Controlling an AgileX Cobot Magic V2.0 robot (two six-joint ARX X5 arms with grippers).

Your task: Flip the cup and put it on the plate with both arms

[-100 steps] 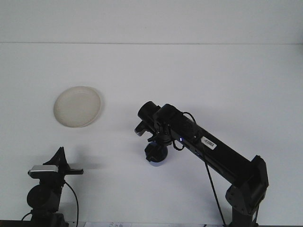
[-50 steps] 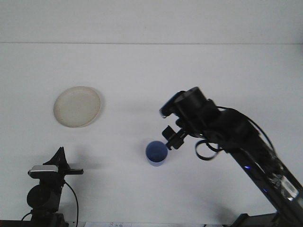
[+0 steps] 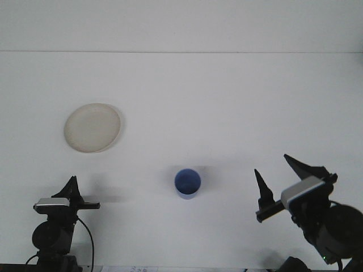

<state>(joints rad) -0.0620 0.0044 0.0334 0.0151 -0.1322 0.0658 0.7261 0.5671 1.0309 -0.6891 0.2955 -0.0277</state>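
A blue cup (image 3: 187,183) stands upright on the white table, mouth up, near the front centre. A white plate (image 3: 92,127) lies at the left, well behind and left of the cup. My right gripper (image 3: 281,178) is at the lower right, pulled back from the cup, open with nothing between its two dark pointed fingers. My left gripper (image 3: 72,190) sits low at the front left, in front of the plate; only one pointed finger shows clearly.
The back edge of the white table (image 3: 181,52) runs across the top, with a pale wall behind it.
The right arm let go of the cup and drew back to the lower right. The cup now stands alone, mouth up. The left arm has not moved.
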